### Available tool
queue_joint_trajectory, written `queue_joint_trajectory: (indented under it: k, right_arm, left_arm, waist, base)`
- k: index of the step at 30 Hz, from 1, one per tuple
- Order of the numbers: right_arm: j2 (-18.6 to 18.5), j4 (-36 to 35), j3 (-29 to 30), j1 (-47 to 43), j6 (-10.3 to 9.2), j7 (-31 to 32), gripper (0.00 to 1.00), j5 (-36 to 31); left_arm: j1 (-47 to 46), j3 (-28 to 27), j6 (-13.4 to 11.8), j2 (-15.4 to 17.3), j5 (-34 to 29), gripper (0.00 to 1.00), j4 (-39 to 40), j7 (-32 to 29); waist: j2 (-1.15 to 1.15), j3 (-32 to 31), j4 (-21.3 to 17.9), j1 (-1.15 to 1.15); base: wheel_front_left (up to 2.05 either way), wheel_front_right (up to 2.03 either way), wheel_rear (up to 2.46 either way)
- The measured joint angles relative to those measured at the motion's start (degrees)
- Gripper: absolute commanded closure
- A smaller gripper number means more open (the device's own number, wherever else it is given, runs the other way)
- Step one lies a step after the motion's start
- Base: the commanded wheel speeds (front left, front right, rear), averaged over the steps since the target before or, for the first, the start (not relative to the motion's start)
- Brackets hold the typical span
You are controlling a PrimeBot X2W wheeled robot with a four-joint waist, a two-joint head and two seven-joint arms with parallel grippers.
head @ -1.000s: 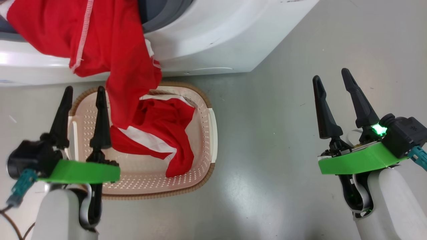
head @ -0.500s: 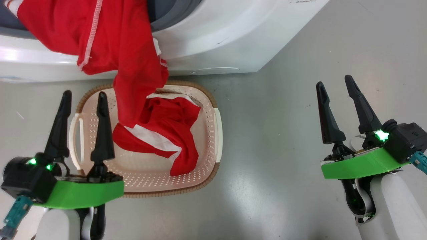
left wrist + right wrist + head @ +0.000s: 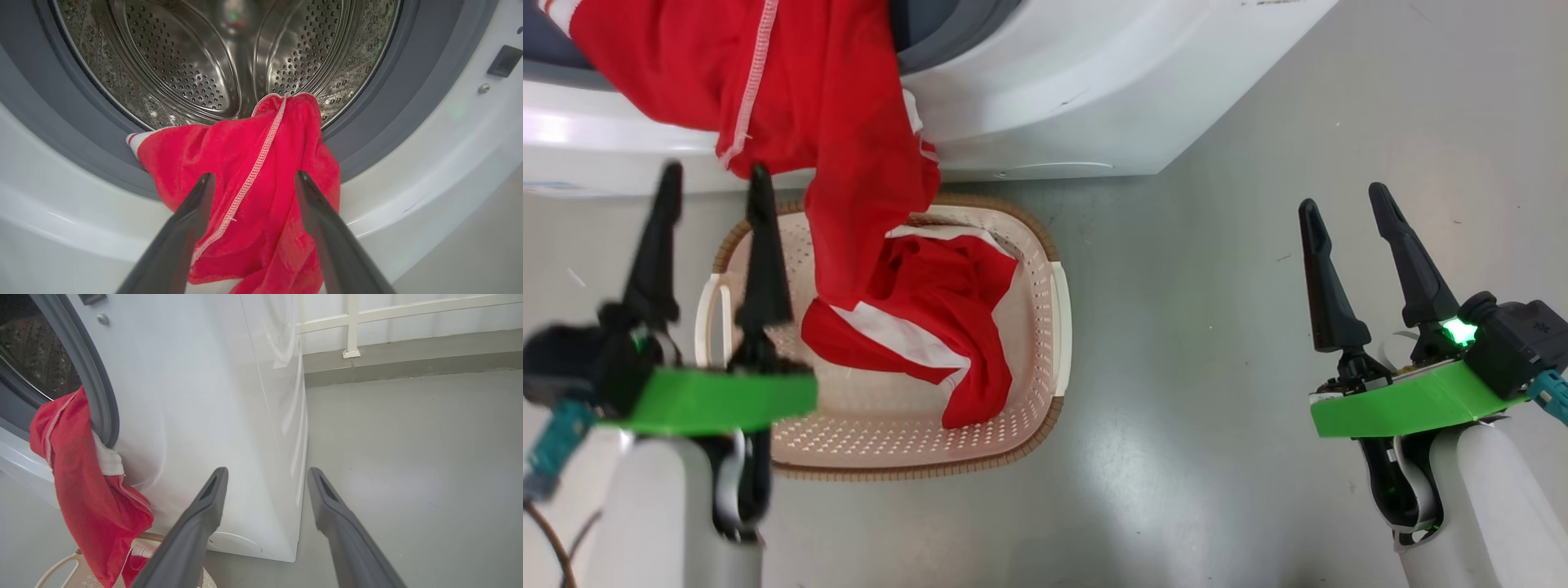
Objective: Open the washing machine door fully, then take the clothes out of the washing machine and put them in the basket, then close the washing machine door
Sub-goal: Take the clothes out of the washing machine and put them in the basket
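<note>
My left gripper [image 3: 716, 169] is blurred in the head view. Its fingers stand spread with nothing pinched, their tips up against the washer [image 3: 1094, 82] front, the right one over the red garment's lower edge. In the left wrist view the same fingers frame that garment. I cannot tell whether they touch the cloth.

The garment spills over the grey gasket [image 3: 367, 122] from the steel drum [image 3: 184, 61] and hangs down the front toward the basket [image 3: 849, 425]. The head view cuts off its upper part and the left wrist view cuts off its lower end. A white strip [image 3: 108, 459] peeks from its edge in the right wrist view; whether that is a panel or a separate piece, I cannot say.

A second garment [image 3: 931, 318], red with white panels, lies in the basket, which sits on the floor [image 3: 1217, 367] right against the washer. The hanging cloth covers part of the far rim, and my left gripper hides the left side. I cannot make out whether the two garments touch.

My right gripper [image 3: 1343, 197] hangs well off to the right over bare floor, fingers apart and empty, pointing past the washer's corner.
</note>
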State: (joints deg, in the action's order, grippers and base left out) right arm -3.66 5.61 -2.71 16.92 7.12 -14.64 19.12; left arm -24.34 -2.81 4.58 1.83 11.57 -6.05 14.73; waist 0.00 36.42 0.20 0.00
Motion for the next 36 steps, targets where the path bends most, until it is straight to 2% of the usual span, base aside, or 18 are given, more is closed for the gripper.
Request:
queue_joint_trajectory:
  k: [12, 21, 31, 32, 33, 34, 35, 36]
  right_arm:
    - [0.1, -0.1, 0.05, 0.02, 0.0, 0.0, 0.0, 0.0]
    - [0.27, -0.14, -0.03, 0.06, 0.0, 0.0, 0.0, 0.01]
    - [0.38, -0.24, -0.12, 0.06, 0.0, 0.0, 0.0, 0.01]
    - [0.41, -0.25, -0.12, 0.05, 0.0, 0.0, 0.0, 0.01]
    - [0.41, -0.26, -0.12, 0.05, 0.0, 0.0, 0.0, 0.01]
    - [0.42, -0.27, -0.12, 0.05, 0.0, 0.0, 0.0, 0.01]
    - [0.42, -0.27, -0.12, 0.05, 0.0, 0.0, 0.0, 0.01]
    - [0.42, -0.27, -0.12, 0.05, 0.0, 0.0, 0.0, 0.01]
  left_arm:
    - [-12.61, -1.03, 1.03, 1.57, -3.55, 0.0, -11.06, 0.01]
    - [-21.13, -0.85, 1.52, 4.87, -5.04, 0.0, -22.48, 0.01]
    - [-24.86, 0.11, 2.07, 6.01, -5.21, 0.0, -30.96, 0.01]
    - [-25.32, 0.51, 2.09, 6.02, -5.2, 0.4, -31.58, 0.01]
    - [-25.39, 0.65, 2.1, 6.02, -5.19, 0.7, -31.83, 0.01]
    - [-25.47, 0.77, 2.29, 6.05, -5.17, 0.95, -32.15, 0.01]
    - [-25.51, 0.91, 2.5, 6.1, -5.11, 0.95, -32.41, 0.01]
    - [-25.52, 1.01, 2.5, 6.15, -5.02, 1.0, -32.57, 0.01]
  waist:
    - [0.0, 0.54, -0.83, 0.0]
    - [0.0, 1.12, -1.51, 0.0]
    - [0.0, 0.91, -2.43, 0.0]
    - [0.0, 0.91, -2.46, 0.0]
    - [0.0, 0.91, -2.47, 0.0]
    - [0.0, 0.89, -2.48, 0.0]
    - [0.0, 0.86, -2.48, 0.0]
    - [0.0, 0.83, -2.47, 0.0]
  base:
    - [0.0, 0.0, 0.0]
    - [0.0, 0.0, 0.0]
    - [0.0, 0.0, 0.0]
    - [0.0, 0.0, 0.0]
    - [0.0, 0.0, 0.0]
    - [0.0, 0.0, 0.0]
    - [0.0, 0.0, 0.0]
    - [0.0, 0.0, 0.0]
